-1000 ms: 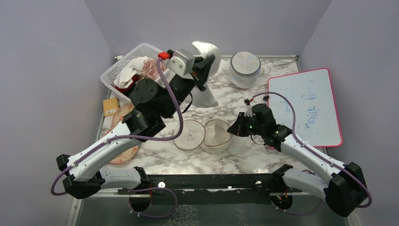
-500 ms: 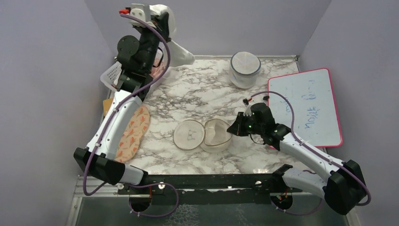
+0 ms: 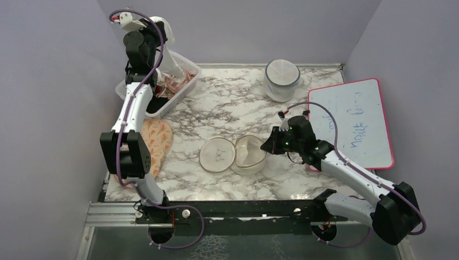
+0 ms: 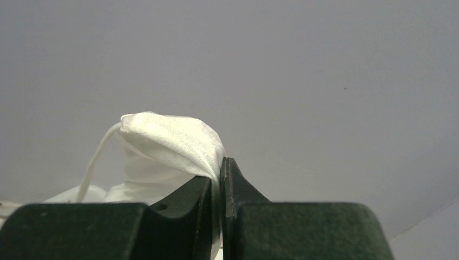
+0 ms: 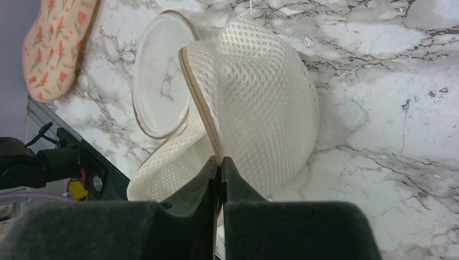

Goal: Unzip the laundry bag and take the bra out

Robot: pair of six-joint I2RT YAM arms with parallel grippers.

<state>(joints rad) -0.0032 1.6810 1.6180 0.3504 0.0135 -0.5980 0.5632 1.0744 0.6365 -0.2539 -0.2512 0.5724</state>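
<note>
Left jaws, shut tight on the soft pale bra (image 4: 168, 143), have swung to 11 o'clock over the white plastic basket (image 3: 189, 77). Right jaws pinch the round cream mesh laundry bag (image 5: 265, 108), now emptied.

Open marble table (image 3: 233, 103) spans the upper centre of the top view; basket (image 3: 187, 86) and left arm (image 3: 132, 108) crowd the upper left; grey-rimmed pod (image 3: 282, 80) and whiteboard (image 3: 352, 122) line the right; laundry bag (image 3: 233, 155) and right arm (image 3: 352, 173) block lower centre and right.

White links (image 3: 352, 173) alternate with black joints (image 3: 130, 157), trailed by purple cables (image 3: 203, 228).
</note>
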